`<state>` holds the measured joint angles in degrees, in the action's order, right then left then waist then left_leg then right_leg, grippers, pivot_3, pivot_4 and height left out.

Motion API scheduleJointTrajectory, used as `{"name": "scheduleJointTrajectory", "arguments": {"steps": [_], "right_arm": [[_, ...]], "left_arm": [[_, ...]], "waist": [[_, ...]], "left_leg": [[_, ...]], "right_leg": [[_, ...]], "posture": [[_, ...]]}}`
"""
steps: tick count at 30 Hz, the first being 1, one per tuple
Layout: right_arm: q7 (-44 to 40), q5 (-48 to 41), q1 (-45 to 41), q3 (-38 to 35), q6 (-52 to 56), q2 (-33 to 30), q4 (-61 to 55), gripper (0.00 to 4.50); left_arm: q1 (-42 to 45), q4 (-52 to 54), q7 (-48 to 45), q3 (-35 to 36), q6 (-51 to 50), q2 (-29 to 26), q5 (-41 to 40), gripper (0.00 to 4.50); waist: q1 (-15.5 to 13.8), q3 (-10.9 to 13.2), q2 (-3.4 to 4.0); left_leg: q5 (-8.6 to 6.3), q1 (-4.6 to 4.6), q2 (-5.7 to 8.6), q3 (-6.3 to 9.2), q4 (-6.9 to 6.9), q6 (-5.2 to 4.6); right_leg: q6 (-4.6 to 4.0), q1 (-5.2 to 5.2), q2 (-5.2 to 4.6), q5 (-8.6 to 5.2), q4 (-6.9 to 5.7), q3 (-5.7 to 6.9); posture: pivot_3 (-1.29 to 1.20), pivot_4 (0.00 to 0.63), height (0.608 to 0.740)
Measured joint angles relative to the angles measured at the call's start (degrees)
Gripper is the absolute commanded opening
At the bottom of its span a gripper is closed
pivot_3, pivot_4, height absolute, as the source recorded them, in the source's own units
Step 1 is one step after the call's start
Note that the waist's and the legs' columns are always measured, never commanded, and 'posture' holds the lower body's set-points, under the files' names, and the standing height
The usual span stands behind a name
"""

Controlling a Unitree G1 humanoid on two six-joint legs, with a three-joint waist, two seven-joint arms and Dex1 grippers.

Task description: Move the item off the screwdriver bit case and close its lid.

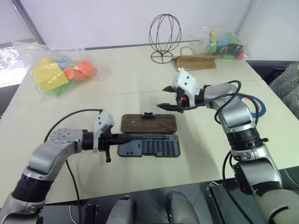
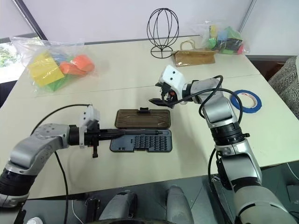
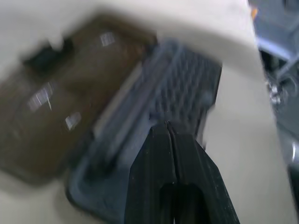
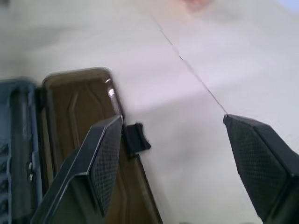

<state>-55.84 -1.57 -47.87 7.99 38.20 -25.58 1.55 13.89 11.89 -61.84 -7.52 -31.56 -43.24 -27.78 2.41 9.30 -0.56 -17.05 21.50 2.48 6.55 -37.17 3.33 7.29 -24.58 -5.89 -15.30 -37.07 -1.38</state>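
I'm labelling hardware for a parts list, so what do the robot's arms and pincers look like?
Both arms are silver-grey metal with black joint rings and loose black cables. Each wrist carries a white boxy housing. The left pincer and right pincer each have two black fingers.

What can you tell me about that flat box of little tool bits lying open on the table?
The screwdriver bit case lies open flat on the pale table. Its dark brown translucent lid, with a small latch tab on its far edge, is folded back. The grey-blue tray holds rows of small bits. The left end effector, shut, reaches over the tray.
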Motion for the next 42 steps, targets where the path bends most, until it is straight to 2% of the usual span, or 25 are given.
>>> {"name": "scheduleJointTrajectory", "arguments": {"steps": [6,12,16,24,32,42], "right_arm": [[5.0,-1.1,0.0,0.8,7.9,0.7,-3.3,3.58],[3.1,-1.0,-1.3,6.1,5.6,-1.2,-1.7,3.58],[-1.9,-2.0,-5.4,9.0,4.4,-0.9,6.5,3.58],[-6.2,2.4,-8.2,14.8,-11.8,-0.1,29.6,3.58],[-7.0,4.2,-9.0,14.0,-21.4,0.4,39.7,3.58],[-6.5,5.3,-11.7,11.8,-25.2,2.0,47.4,3.58]], "left_arm": [[1.0,-4.7,-2.0,-2.6,5.9,1.8,4.2,0.0],[2.1,-7.1,-2.9,-3.0,8.8,3.3,6.0,0.0],[2.1,-7.4,-2.9,-3.0,9.8,3.7,6.5,0.0],[1.4,-7.2,-1.7,-2.8,10.7,4.5,6.6,0.0],[-0.2,-5.5,-0.1,-2.0,10.4,4.6,6.5,0.0],[-0.7,-4.9,0.1,-1.8,9.6,4.5,6.3,0.0]], "waist": [[-0.3,0.0,0.0],[0.1,0.0,0.0],[0.1,0.0,0.0],[0.1,0.0,0.0],[0.2,0.0,0.0],[0.2,0.0,0.0]], "left_leg": [[-0.01,0.03,0.04,-0.03,-0.04,-0.02],[-0.03,0.0,0.03,-0.07,-0.04,-0.05],[-0.03,-0.02,0.02,-0.07,-0.04,-0.05],[-0.02,-0.02,0.03,-0.07,-0.05,-0.04],[-0.02,-0.04,0.01,-0.07,-0.04,-0.03],[-0.01,-0.04,0.01,-0.07,-0.03,-0.03]], "right_leg": [[0.0,0.01,-0.01,0.0,0.01,0.0],[0.0,0.01,-0.01,0.0,-0.01,0.01],[0.0,0.02,0.0,0.0,-0.03,0.01],[0.0,0.03,0.0,0.0,-0.02,0.02],[0.0,0.02,0.0,0.0,-0.03,0.02],[0.0,0.02,0.0,0.0,-0.03,0.02]], "posture": [[0.0,0.15,0.74],[0.0,0.15,0.74],[0.0,0.15,0.74],[0.0,0.15,0.74],[0.0,0.15,0.74],[0.0,0.15,0.74]]}}
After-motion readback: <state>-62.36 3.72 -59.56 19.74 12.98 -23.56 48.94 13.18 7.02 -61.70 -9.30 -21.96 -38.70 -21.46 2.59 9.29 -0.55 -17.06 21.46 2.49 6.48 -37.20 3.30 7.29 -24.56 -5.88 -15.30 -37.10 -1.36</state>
